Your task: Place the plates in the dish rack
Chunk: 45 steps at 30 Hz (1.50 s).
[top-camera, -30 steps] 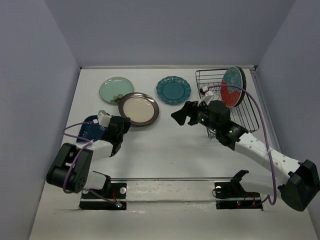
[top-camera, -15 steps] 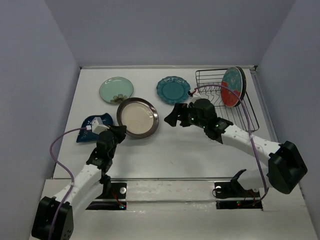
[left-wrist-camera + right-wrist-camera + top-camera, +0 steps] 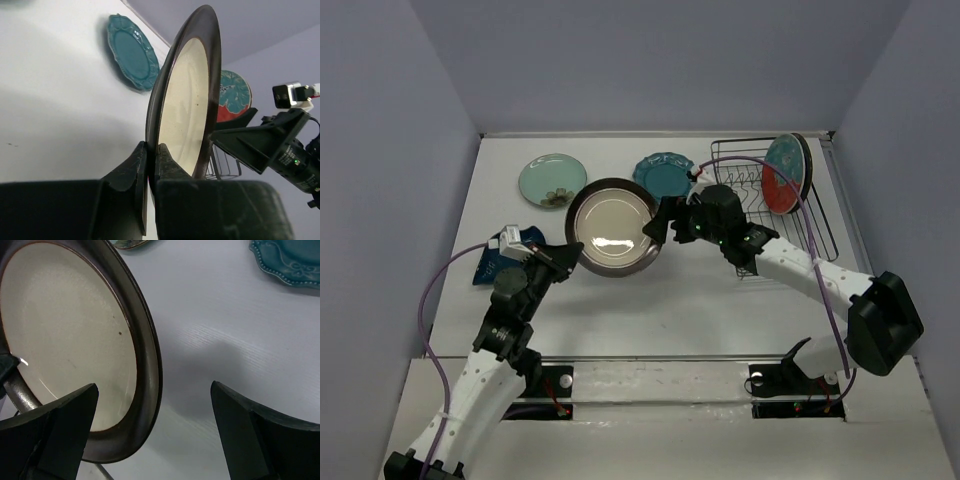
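Note:
My left gripper (image 3: 576,250) is shut on the lower rim of the cream plate with a brown rim (image 3: 614,225) and holds it raised and tilted on edge; the left wrist view shows the pinch (image 3: 151,150) on the plate (image 3: 187,100). My right gripper (image 3: 658,226) is open, its jaws either side of that plate's right rim (image 3: 150,365) without touching it. The mint green plate (image 3: 551,180) and the scalloped teal plate (image 3: 667,172) lie flat at the back. The dark blue plate (image 3: 496,262) lies at the left, partly hidden by my left arm. The black wire dish rack (image 3: 738,144) holds two upright plates (image 3: 783,176).
The rack stands against the right wall at the back right. The purple cables of both arms loop over the table. The teal plate (image 3: 290,260) lies just beyond my right gripper (image 3: 154,386). The arm bases sit along the near edge.
My left gripper has lifted the cream plate off the table and tilted it on edge. My right gripper has moved left to the plate's rim.

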Available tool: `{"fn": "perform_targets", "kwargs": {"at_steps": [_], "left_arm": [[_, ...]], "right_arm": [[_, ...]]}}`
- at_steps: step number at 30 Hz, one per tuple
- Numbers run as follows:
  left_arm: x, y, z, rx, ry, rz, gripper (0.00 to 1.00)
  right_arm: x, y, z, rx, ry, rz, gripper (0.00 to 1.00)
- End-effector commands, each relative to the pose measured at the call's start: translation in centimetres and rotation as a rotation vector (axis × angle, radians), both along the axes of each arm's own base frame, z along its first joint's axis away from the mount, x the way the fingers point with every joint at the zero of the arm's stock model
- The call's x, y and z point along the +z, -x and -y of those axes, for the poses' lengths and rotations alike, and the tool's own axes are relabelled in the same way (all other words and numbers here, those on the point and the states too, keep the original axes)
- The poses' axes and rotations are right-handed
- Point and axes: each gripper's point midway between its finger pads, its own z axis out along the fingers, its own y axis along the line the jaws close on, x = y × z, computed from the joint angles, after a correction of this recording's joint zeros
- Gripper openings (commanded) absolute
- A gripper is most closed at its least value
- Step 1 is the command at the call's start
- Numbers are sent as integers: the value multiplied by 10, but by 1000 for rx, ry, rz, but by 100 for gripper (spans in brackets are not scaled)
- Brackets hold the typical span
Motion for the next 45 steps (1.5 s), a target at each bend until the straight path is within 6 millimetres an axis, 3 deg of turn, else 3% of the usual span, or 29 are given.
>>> {"fn": "perform_targets", "kwargs": {"at_steps": [1, 4, 5, 7, 9, 10, 11, 13, 16, 18, 19, 21, 23, 25, 26, 29, 30, 31, 33, 34, 36, 37, 39, 40, 41, 43, 45], "left_arm": [[101, 22, 22, -156, 169, 258, 6], [113, 27, 28, -207, 187, 297, 6], [119, 32, 33, -242, 201, 308, 6], [132, 37, 36, -278, 224, 350, 6], [140, 43, 40, -314, 247, 368, 6], [145, 45, 42, -330, 254, 382, 6], [151, 48, 44, -355, 266, 388, 6], [160, 52, 45, -374, 283, 413, 6], [167, 57, 47, -397, 290, 428, 6], [169, 58, 48, -403, 280, 441, 6], [170, 59, 47, -401, 278, 444, 6], [166, 55, 48, -397, 255, 432, 6], [165, 51, 48, -384, 233, 419, 18], [161, 46, 49, -372, 202, 401, 41], [155, 37, 46, -332, 121, 374, 75], [149, 24, 40, -278, 4, 331, 91], [134, 18, 39, -268, -51, 268, 99], [143, 15, 33, -237, -123, 295, 99], [131, 11, 27, -215, -200, 241, 99], [134, 10, 23, -197, -226, 246, 99], [132, 12, 19, -190, -285, 254, 99], [133, 15, 21, -210, -302, 262, 99], [128, 20, 20, -231, -359, 260, 99], [126, 21, 19, -236, -381, 256, 99], [122, 21, 18, -238, -403, 252, 99], [107, 21, 13, -234, -464, 221, 99], [98, 22, 8, -225, -496, 209, 99]], "right_arm": [[15, 2, -3, 16, -10, 38, 100], [23, 11, -9, 70, -54, 55, 99], [39, 14, -12, 95, -101, 100, 95], [39, 28, -17, 158, -146, 95, 91], [54, 34, -19, 188, -207, 139, 85], [46, 39, -18, 193, -215, 129, 83], [55, 40, -16, 196, -255, 147, 79], [49, 47, -13, 217, -276, 132, 73], [59, 51, -6, 218, -334, 152, 53], [63, 59, -5, 234, -372, 151, 34], [69, 60, -2, 236, -387, 161, 20], [72, 63, 1, 233, -399, 164, 8], [82, 63, 8, 212, -414, 186, 7], [86, 57, 15, 181, -415, 199, 7], [88, 44, 30, 118, -394, 193, 7], [90, 23, 52, 23, -353, 189, 7], [104, 16, 62, -7, -349, 224, 7], [104, 2, 82, -79, -324, 219, 7], [129, -11, 104, -141, -307, 282, 7], [132, -22, 125, -204, -287, 284, 7], [147, -34, 146, -260, -261, 326, 7], [170, -43, 160, -318, -250, 378, 7], [175, -63, 198, -464, -127, 376, 7], [160, -71, 210, -518, -57, 358, 7], [179, -76, 225, -564, 11, 417, 7], [178, -87, 256, -706, 135, 422, 7], [192, -90, 277, -775, 248, 466, 7]]}}
